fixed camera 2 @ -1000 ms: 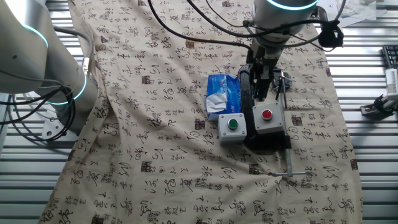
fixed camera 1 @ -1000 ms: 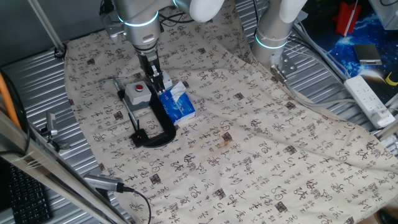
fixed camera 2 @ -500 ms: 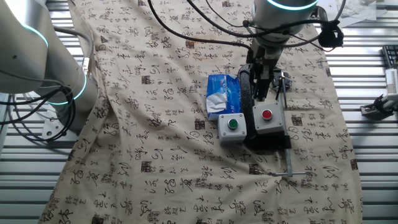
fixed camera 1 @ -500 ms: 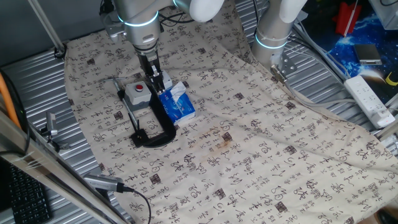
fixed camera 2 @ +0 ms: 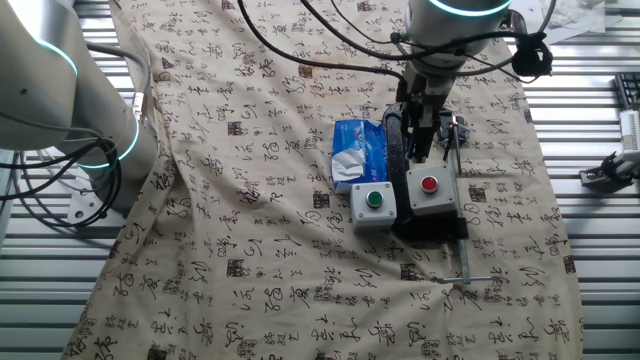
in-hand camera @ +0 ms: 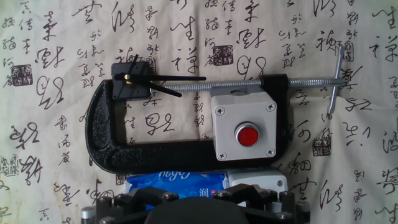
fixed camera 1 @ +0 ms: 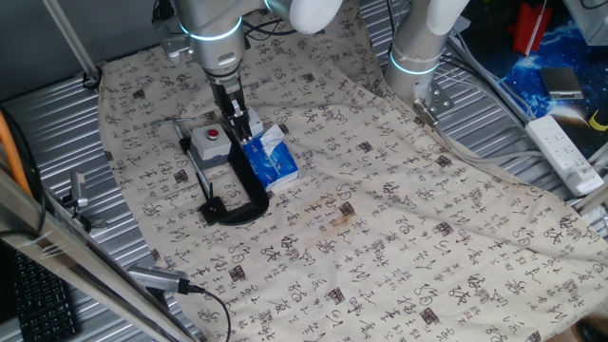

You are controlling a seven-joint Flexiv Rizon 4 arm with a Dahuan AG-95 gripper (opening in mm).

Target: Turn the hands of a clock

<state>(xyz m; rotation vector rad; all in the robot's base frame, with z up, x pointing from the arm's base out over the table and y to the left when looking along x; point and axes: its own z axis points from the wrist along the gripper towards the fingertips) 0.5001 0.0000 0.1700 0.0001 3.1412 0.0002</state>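
Layout of the surface: clamp group under the arm.

C-clamp lies flat on the cloth; in the hand view its curved back is at left and its screw runs along the top to a crossbar handle at right. Clock, a small square module with hands, sits in the clamp jaw at upper left, against the screw tip. Push-button box stands inside the clamp frame, right of centre, below the screw. Tissue box lies just outside the clamp's lower bar. Second button box sits beside the first, in front of the tissue box in the other fixed view. Claw hangs above the clamp.
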